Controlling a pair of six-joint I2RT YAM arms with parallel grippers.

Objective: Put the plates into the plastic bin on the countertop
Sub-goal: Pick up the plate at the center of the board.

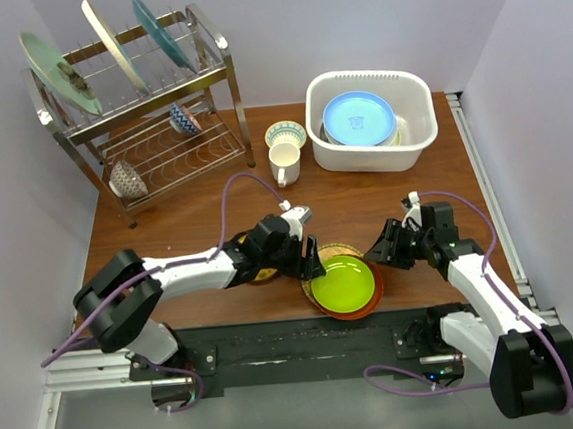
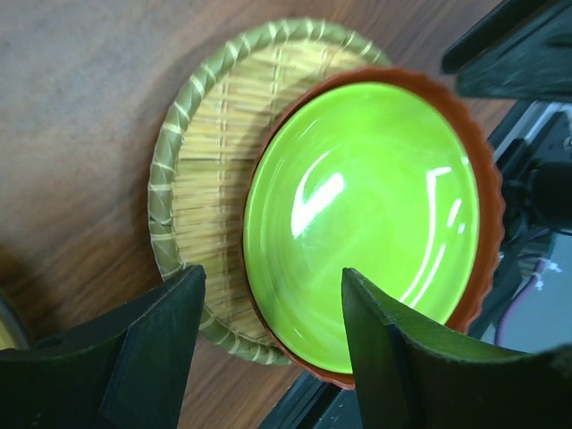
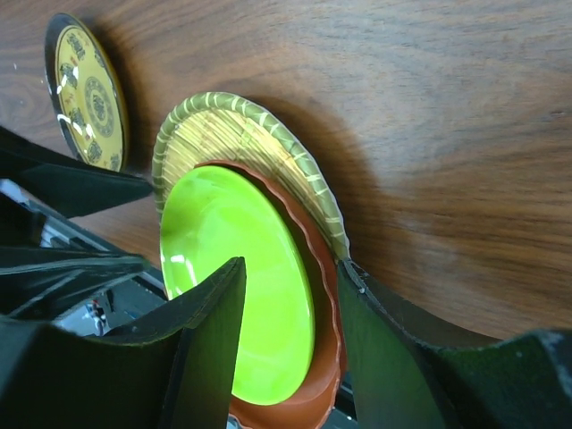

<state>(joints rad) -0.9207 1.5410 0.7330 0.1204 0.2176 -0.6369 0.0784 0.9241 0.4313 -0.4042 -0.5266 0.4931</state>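
A lime green plate [image 1: 345,282] [image 2: 366,214] [image 3: 223,232] lies on a red-orange plate [image 2: 487,206] [image 3: 323,295], which lies on a yellow woven plate [image 2: 214,134] [image 3: 232,125], all at the countertop's [image 1: 365,198] near edge. My left gripper [image 1: 309,263] [image 2: 273,273] is open over the stack's left edge. My right gripper [image 1: 378,252] [image 3: 293,264] is open and straddles the stack's right rim, one finger over the green face and the other outside the red-orange rim. A yellow patterned plate [image 3: 85,89] lies left of the stack. The plastic bin [image 1: 372,157] at the back holds a blue-rimmed plate [image 1: 358,118].
A metal dish rack [image 1: 209,76] at the back left holds three plates on edge and two small bowls. A cream mug [image 1: 284,162] and a small bowl [image 1: 285,132] stand between rack and bin. The black base rail [image 1: 308,343] runs just below the stack.
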